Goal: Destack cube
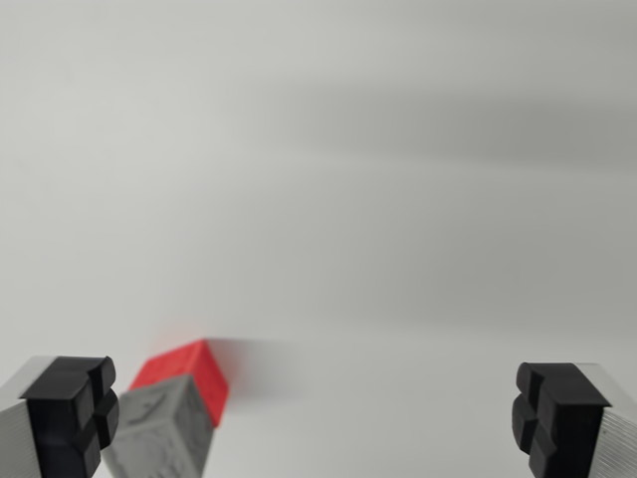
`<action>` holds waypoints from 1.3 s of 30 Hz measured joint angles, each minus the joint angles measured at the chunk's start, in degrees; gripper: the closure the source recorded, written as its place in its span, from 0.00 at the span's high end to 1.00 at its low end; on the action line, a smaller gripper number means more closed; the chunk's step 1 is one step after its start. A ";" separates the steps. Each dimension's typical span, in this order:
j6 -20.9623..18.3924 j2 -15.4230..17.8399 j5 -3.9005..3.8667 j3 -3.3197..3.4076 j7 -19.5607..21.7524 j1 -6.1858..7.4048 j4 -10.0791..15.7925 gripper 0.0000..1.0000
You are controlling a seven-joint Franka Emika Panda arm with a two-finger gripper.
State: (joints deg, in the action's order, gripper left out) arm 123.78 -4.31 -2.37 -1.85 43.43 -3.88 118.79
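- The claw (pixel 309 418) stands released: its two black-padded fingers, one at the lower left (pixel 72 410) and one at the lower right (pixel 557 416) of the frame, are spread wide with nothing between them.
- The task's things sit in the lower left of the frame: a small grey textured cube (pixel 159 433) with a small red plastic cube (pixel 194 376) just behind it and touching it. From this angle I cannot tell for certain which of the two is on top; the grey one lies nearer the camera, so I judge it the upper one.
- Both rest over a plain white matte surface (pixel 378 199), bare in the upper and right parts of the frame.
- The grey cube is just beside the lower-left finger and well apart from the lower-right one, so the stack is off-centre in the opening.
- To do the step well, I would first shift the claw toward the frame's left until the grey cube lies midway between the fingers.
- The cubes look turned corner-on to the fingers; rotating the wrist so the pads meet flat faces should give a surer hold.
- Descend only as far as the top cube, so the lower one is not clamped or knocked.
- Risk: the lower-left finger could strike the stack and topple it.
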 joint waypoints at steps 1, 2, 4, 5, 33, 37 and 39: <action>0.21 0.24 0.01 -0.05 -0.13 0.03 0.48 1.00; 0.44 0.48 0.03 -0.10 -0.28 0.06 0.94 1.00; 0.78 0.85 0.06 -0.18 -0.51 0.14 1.69 1.00; 1.03 1.12 0.08 -0.24 -0.67 0.17 2.19 1.00; 8.85 9.24 1.30 -1.72 -5.58 2.74 18.54 1.00; 10.22 10.62 1.63 -1.98 -6.44 3.43 21.38 1.00; 10.80 11.12 1.76 -2.07 -6.77 3.72 22.46 1.00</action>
State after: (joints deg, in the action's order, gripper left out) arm 134.58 6.81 -0.60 -3.93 36.66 -0.17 141.25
